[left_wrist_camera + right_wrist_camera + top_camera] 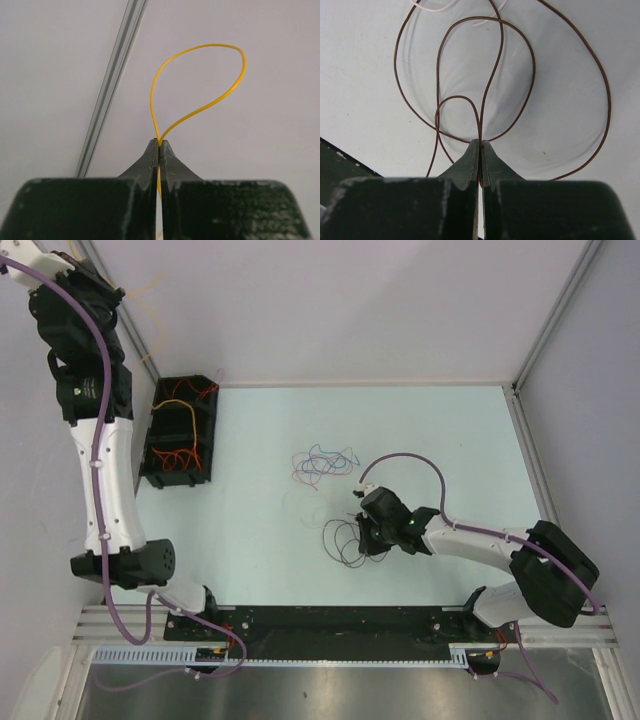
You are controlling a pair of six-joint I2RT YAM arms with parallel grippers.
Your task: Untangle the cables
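**A:** Left tool is up high, jaws pressed tight on a yellow wire. It's pinched right at the tips, and a teardrop loop stands out beyond them against the pale wall.

**B:** There's a metal rail running diagonally up that wall, left of the loop. From above, the left arm stretches to the far left corner, but I can't make out the tool itself there.

**A:** And the right tool?

**B:** Closed as well, clamped on a dark wire. It sits low over the worktop, near the middle and a touch to the right. The dark wire's big loops lie flat on the surface just beyond the tips, crossing over one another.

**A:** I see a pale strand at the far edge of those loops.

**B:** Yes. Farther back at the centre is a small tangle of blue, purple and reddish wires, lying loose with neither tool touching it.

**A:** What about the far left?

**B:** A black tray sits at the left edge of the worktop, well apart from the tangle. It has red and orange wires curled inside, plus a yellow one arcing across.
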